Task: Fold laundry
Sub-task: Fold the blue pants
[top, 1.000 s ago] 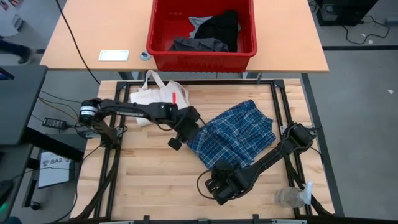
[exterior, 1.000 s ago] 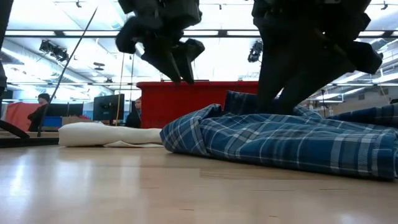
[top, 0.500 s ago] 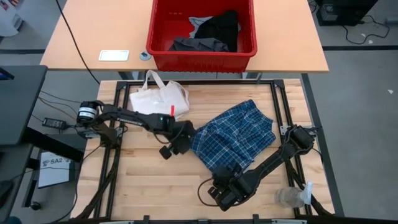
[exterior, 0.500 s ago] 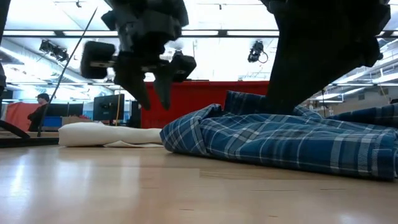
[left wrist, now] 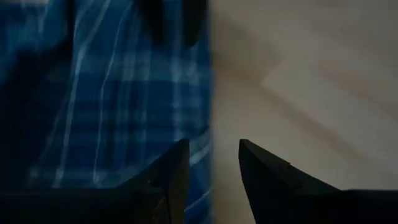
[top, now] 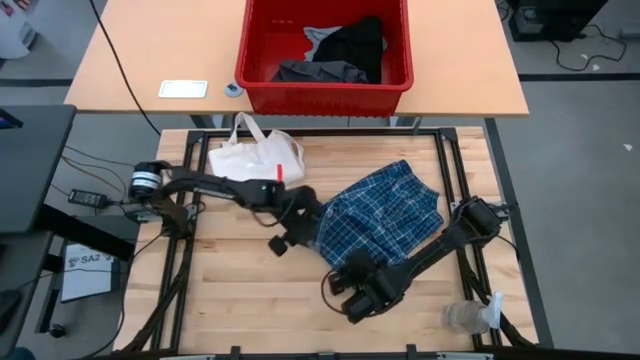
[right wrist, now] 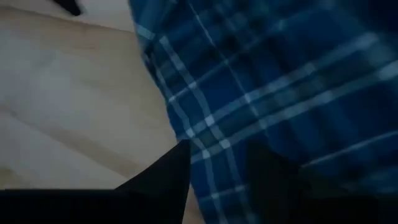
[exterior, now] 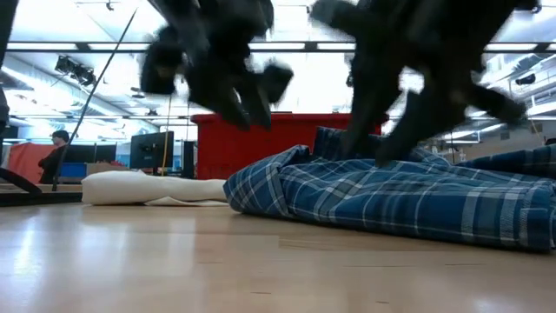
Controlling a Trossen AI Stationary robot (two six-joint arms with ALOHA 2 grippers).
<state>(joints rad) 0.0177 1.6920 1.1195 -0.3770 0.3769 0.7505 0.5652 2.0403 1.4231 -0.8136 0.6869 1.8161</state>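
**Both grippers at the plaid's edges**

Over on the left, the tote [top: 255, 157] lies flat on the table [top: 230, 285], well apart from the action. Here is the left gripper [top: 303, 232], hovering above the plaid garment [top: 380, 222], right over its left edge. In its wrist view the two fingers [left wrist: 168, 177] stand a little apart with a narrow gap between them; one finger sits over the blue cloth, the other over bare wood, the hem running just ahead of them. The plaid's edge shows between them but lies below the fingers, so nothing is grasped. The plaid lies rumpled in the middle of the table, spread between the two grippers.

On to the right gripper [top: 356, 285], at the plaid's near corner. Its wrist view shows the fingers [right wrist: 165, 180] parted, one over wood beside the hem, the other over the plaid; whether they pinch cloth I cannot tell.

Behind the table, beyond both sets of fingers, the red bin [top: 322, 88] holds dark and grey clothes [top: 340, 50]. A clear bottle [top: 470, 316] lies well right of the right gripper.
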